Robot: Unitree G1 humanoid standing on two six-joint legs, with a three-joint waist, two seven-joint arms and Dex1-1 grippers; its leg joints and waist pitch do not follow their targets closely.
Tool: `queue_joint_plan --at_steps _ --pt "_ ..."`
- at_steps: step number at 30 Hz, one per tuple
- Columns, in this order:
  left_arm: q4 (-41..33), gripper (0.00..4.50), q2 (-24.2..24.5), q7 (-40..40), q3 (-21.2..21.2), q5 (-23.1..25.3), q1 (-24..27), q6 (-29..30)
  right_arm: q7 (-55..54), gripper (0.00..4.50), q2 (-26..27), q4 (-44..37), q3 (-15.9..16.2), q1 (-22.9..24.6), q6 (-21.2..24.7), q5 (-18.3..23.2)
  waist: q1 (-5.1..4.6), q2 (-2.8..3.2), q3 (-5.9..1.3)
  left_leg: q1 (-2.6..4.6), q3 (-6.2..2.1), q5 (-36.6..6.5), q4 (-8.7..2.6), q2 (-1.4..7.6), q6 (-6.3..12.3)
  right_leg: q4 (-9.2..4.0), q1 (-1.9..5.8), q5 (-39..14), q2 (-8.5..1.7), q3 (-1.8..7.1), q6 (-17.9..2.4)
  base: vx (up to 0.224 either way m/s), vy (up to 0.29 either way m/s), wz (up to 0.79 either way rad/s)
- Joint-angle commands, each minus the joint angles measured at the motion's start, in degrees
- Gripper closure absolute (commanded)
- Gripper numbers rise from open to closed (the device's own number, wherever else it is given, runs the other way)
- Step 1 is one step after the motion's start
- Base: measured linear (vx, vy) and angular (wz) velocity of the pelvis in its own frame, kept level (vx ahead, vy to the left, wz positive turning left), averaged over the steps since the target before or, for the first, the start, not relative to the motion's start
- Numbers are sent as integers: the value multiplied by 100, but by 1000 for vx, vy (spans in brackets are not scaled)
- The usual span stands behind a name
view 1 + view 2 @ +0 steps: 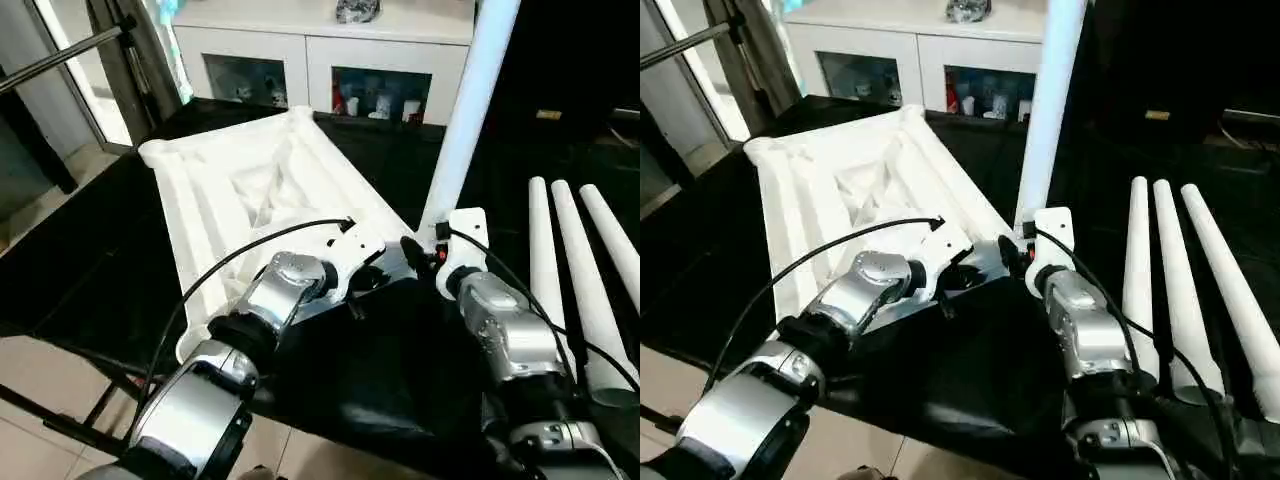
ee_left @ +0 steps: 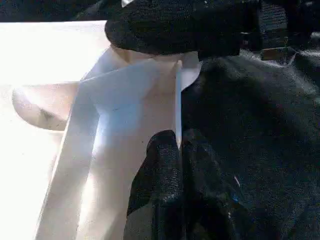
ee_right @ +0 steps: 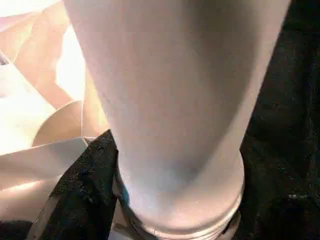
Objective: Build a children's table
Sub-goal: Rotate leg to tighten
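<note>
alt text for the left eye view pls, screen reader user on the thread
The right gripper holds a long white tapered tube leg upright at the near corner of a white plastic ribbed table top, which lies underside up on a black cloth-covered surface. The left gripper pinches that top's near edge; three more white tube legs lie at the right.

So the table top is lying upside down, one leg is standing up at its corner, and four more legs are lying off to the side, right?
Nearly. The table top is upside down and one leg stands at its near corner, but only three spare legs lie to the side, not four, as the right eye view shows.
</note>
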Motion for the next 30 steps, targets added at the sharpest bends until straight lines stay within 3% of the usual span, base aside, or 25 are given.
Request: queue_joint_plan --at_steps 1,3,7,11,15,17,23,30 --pt "-246 450 -154 -180 41 -142 -145 -419 418 105 214 170 378 97 159 129 41 -98 -392 -9 -140 -875 -375 265 435 -517 354 -1289 -505 312 -907 0 0 0" --pt "-270 450 -112 -294 19 -162 -106 -450 498 69 129 150 451 107 75 79 36 -93 -394 -5 -138 -856 -372 279 474 -501 354 -1231 -504 308 -958 0 0 0" --pt "-548 450 105 -884 -102 -251 148 -547 1069 69 -190 -63 583 256 -39 101 43 -99 -383 -9 -131 -895 -373 288 533 -508 359 -1317 -512 314 -952 0 0 0" --pt "-894 450 447 -1594 -235 -338 469 -786 2247 69 -849 -598 894 605 -186 133 94 -99 -377 -10 -135 -937 -382 327 619 -511 369 -1430 -518 321 -906 0 0 0" --pt "-975 450 665 -1939 -299 -324 573 -899 2957 69 -1314 -859 976 799 -406 215 120 -107 -368 19 -118 -1058 -381 322 567 -547 330 -1751 -516 323 -847 0 0 0" --pt "-1110 450 858 -2268 -337 -355 647 -955 3581 69 -1703 -1122 1038 953 -362 382 162 -121 -379 15 -122 -986 -378 335 595 -528 339 -1676 -514 325 -862 0 0 0" --pt "-1380 450 1091 -2674 -365 -380 783 -934 4096 69 -1977 -1374 1027 1077 -265 582 235 -103 -413 -6 -120 -739 -344 366 724 -451 316 -1144 -508 323 -1026 0 0 0" --pt "-1518 450 1256 -2885 -368 -425 883 -911 4329 139 -2007 -1469 1045 1180 -162 772 263 -105 -411 -15 -120 -760 -338 362 680 -451 311 -1202 -518 314 -1047 0 0 0"
